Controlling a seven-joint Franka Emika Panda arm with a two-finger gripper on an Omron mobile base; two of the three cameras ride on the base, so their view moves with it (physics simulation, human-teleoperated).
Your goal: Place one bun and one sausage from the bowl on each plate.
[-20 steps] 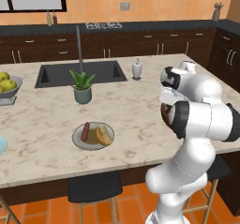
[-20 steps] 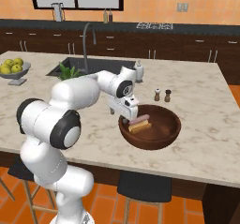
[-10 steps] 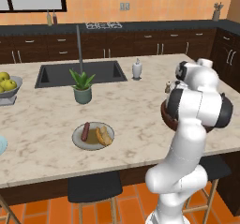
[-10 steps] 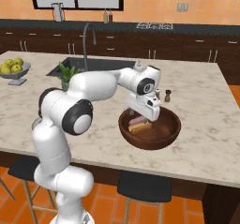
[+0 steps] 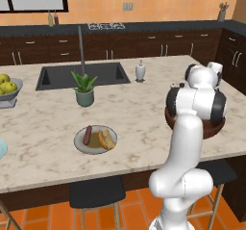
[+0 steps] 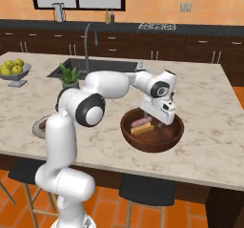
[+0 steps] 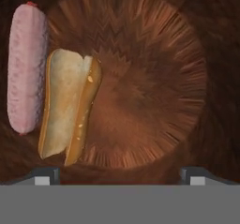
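The dark wooden bowl (image 6: 143, 145) sits on the marble island, and inside it a pink sausage (image 6: 141, 122) lies beside a split bun (image 6: 143, 129). My gripper (image 6: 163, 121) hangs open just above the bowl's middle, pointing down, with nothing between its fingers. From the hand, the sausage (image 7: 26, 68) and bun (image 7: 68, 106) lie left of the gripper (image 7: 119, 176), over the bowl's ribbed floor (image 7: 150, 87). A grey plate (image 5: 79, 144) further left holds one sausage (image 5: 87, 134) and one bun (image 5: 106, 139). My arm hides most of the bowl (image 5: 211, 129) in the left base view.
A potted plant (image 5: 85, 90) stands by the sink (image 5: 53, 77), with a white dispenser (image 5: 140, 71) behind. A grey bowl of yellow-green fruit (image 5: 7, 87) sits far left. A pale blue rim (image 5: 1, 149) shows at the left edge. Stools stand under the island's near edge.
The arm has swung right, carrying the open gripper from the bowl's left rim to over its middle and a little lower. The food has not moved.
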